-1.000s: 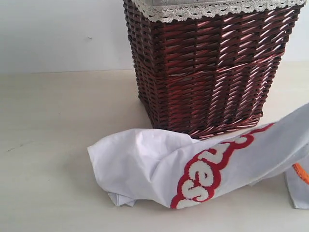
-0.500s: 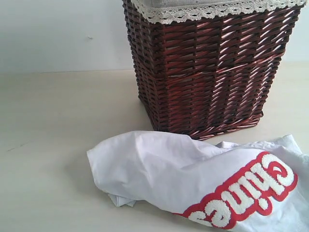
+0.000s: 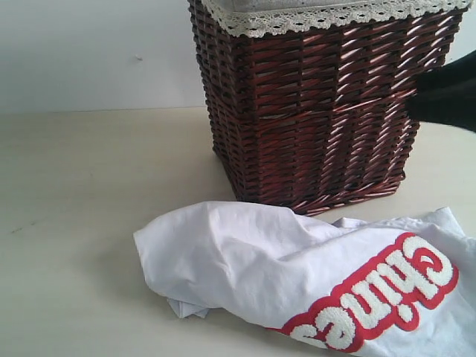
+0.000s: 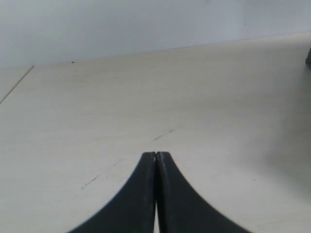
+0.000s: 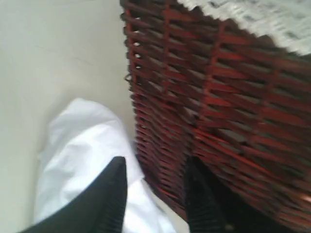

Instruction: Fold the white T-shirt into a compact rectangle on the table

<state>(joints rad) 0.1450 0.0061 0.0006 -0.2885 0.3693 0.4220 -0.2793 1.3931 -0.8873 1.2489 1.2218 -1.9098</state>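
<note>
Exterior view: the white T-shirt point(image 3: 245, 260) lies in a crumpled heap on the table point(image 3: 89, 186), its red-outlined lettering point(image 3: 379, 297) upside down at one end and its far edge almost against the dark wicker basket point(image 3: 320, 111). A dark, blurred shape point(image 3: 446, 93), likely the right arm, hangs beside the basket's wall. There's the risk: any reach for that far edge could scrape or shove the wicker. Left wrist view: the left gripper point(image 4: 156, 156) has its fingers pressed together on nothing, over bare table point(image 4: 146, 87), with no cloth in sight. Drop it onto the fabric like that and it would only push folds around. Right wrist view, blurry: the right gripper point(image 5: 155, 167) moves quickly with its fingers parted and empty but closing, high up beside the basket's wall. A pinch on the T-shirt may catch several layers at once, and a one-sided pull would probably drag the whole bundle instead of spreading it.
</note>
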